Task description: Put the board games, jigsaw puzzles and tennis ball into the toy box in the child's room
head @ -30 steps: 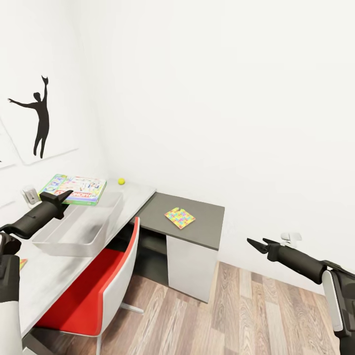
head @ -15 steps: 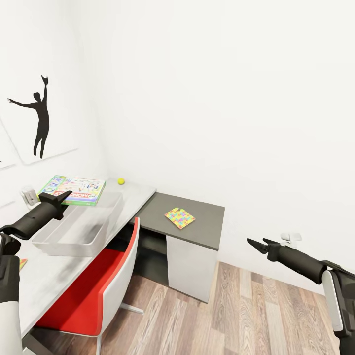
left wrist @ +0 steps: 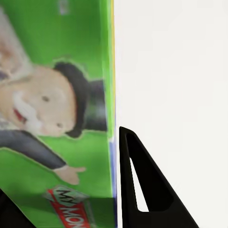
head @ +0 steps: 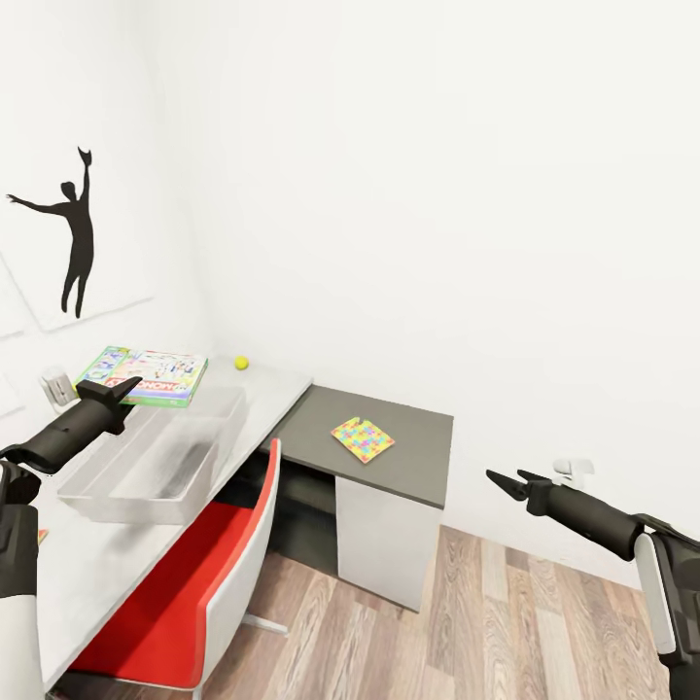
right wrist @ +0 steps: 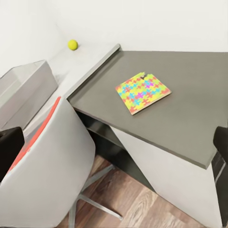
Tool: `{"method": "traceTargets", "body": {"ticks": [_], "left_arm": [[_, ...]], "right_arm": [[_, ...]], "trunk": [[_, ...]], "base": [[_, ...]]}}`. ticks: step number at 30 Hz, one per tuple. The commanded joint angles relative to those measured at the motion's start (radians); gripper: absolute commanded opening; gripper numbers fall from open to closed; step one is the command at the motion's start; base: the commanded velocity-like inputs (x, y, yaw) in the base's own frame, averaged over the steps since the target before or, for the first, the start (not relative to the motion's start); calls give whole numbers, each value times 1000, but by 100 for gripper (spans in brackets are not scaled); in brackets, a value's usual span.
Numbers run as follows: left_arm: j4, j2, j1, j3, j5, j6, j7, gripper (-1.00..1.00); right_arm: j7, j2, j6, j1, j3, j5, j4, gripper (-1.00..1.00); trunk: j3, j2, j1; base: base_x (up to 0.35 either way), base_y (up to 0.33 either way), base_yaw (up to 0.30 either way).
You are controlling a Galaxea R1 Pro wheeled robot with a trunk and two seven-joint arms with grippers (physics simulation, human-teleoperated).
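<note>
My left gripper (head: 124, 387) is shut on a green and white board game (head: 151, 372), held flat above the far end of the light-grey toy box (head: 126, 506). The left wrist view shows the game's cartoon face (left wrist: 57, 95) beside one finger (left wrist: 142, 180). The tennis ball (head: 241, 363) lies on the table (head: 107, 564) by the wall, past the box. One jigsaw puzzle (head: 362, 439) lies on the dark desk section (head: 418, 457). My right gripper (head: 504, 476) hangs open over the floor, apart from the desk. Its view shows the puzzle (right wrist: 142, 91), ball (right wrist: 72, 44) and box (right wrist: 23, 85).
A red and white chair (head: 194, 593) is pushed in under the light desk top, close to the toy box. Wood-plank floor (head: 467, 632) lies to the right of the desk. A black silhouette picture (head: 73, 233) hangs on the left wall.
The whole view has shifted a little, so the desk, box, ball and puzzle sit slightly lower and further right in the picture. Both arms and the held game keep their places.
</note>
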Motion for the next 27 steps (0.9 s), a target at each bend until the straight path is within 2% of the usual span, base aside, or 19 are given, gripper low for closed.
{"method": "traceTargets", "body": {"ticks": [1, 11, 27], "left_arm": [[-1, 0, -1, 1, 11, 5, 10, -100], [-1, 0, 0, -4, 9, 4, 10, -100], [-1, 0, 0, -7, 0, 4, 11, -100]], "right_arm": [[-1, 0, 9, -1, -1, -7, 0, 100], [1, 0, 8, 0, 0, -8, -1, 100], [2, 0, 8, 0, 0, -9, 0, 100]], "trunk": [[-2, -2, 1], [-2, -2, 1], [-2, -2, 1]], "base": [[264, 151, 0], [248, 109, 0], [58, 13, 0]]}}
